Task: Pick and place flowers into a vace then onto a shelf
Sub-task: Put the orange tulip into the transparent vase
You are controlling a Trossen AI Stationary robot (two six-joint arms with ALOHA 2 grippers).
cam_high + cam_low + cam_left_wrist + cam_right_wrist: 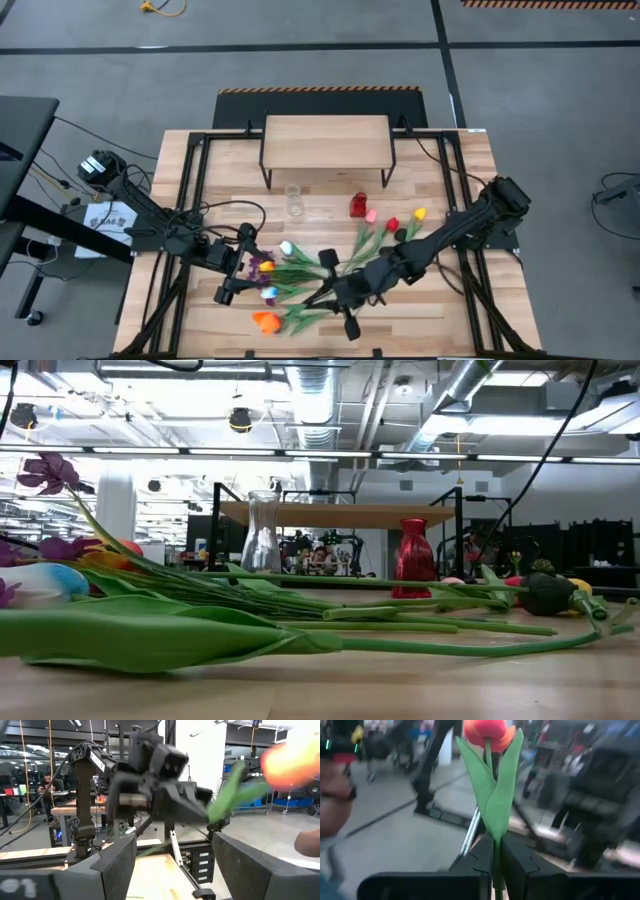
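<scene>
Several green-stemmed flowers (335, 250) lie heaped on the plank table (440, 320), in front of a clear vase (294, 200) and a red vase (358, 205). Both vases stand in front of the shelf (326, 140). My right gripper (330, 298) is over the heap's near side, shut on an orange tulip (490, 732) whose head (265, 322) points toward the table's near left. My left gripper (240, 270) hangs open at the heap's left end, empty, and its fingers (115, 862) frame the right arm. My right gripper pinches the orange tulip's stem (496, 857) between its two fingers, just below the leaves. The fingers come roughly level from the table's right, and the stem runs on ahead along them. Leaves and head stick out beyond the fingertips, lifted clear of the table.
The shelf (340, 512) stands at the table's far middle on thin black legs. In the low view, stems and leaves (200, 635) sprawl across the near tabletop, with the clear vase (262, 530) and red vase (413, 558) behind. Bare planks show at the near right.
</scene>
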